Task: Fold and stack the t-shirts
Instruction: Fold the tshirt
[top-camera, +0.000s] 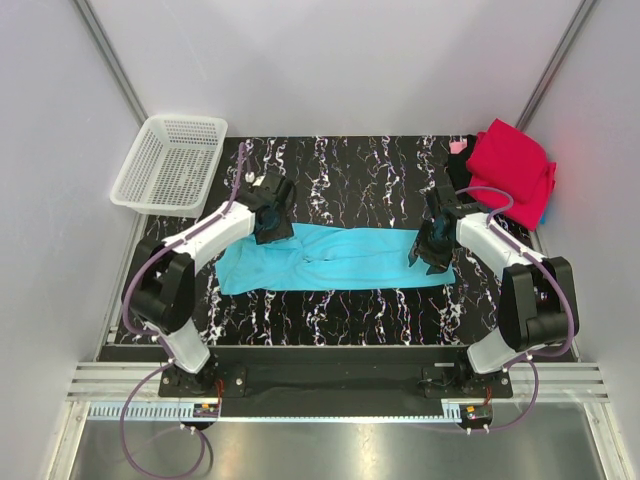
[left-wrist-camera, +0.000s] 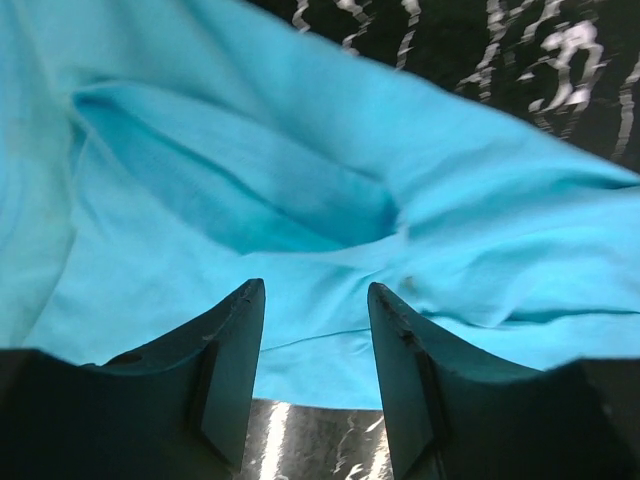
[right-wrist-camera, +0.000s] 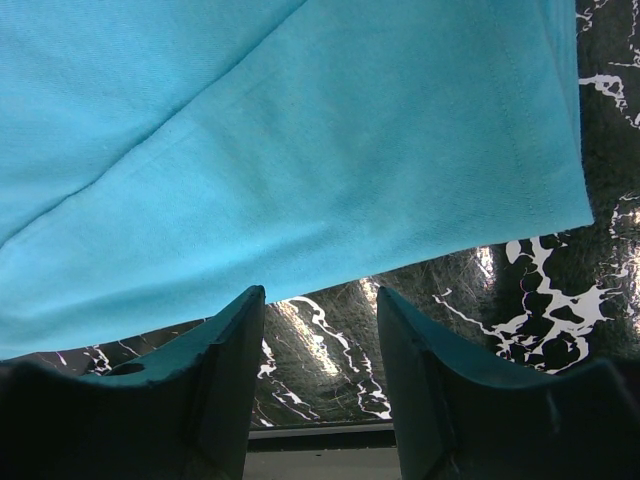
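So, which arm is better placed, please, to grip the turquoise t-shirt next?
Probably left: its open jaws hang over the turquoise cloth t-shirt; the right jaws sit at its edge, over marbled tabletop.

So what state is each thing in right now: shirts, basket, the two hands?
turquoise t-shirt: flat on the table, in a long strip, not held.
red t-shirt: bunched, far right corner.
basket: upright, far left.
left hand: open, over the turquoise shirt.
right hand: open, at its edge.

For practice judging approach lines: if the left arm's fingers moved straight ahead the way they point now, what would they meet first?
Most likely the turquoise t-shirt: the left fingers, open, point at its rumpled cloth with nothing between, though depth is unclear.
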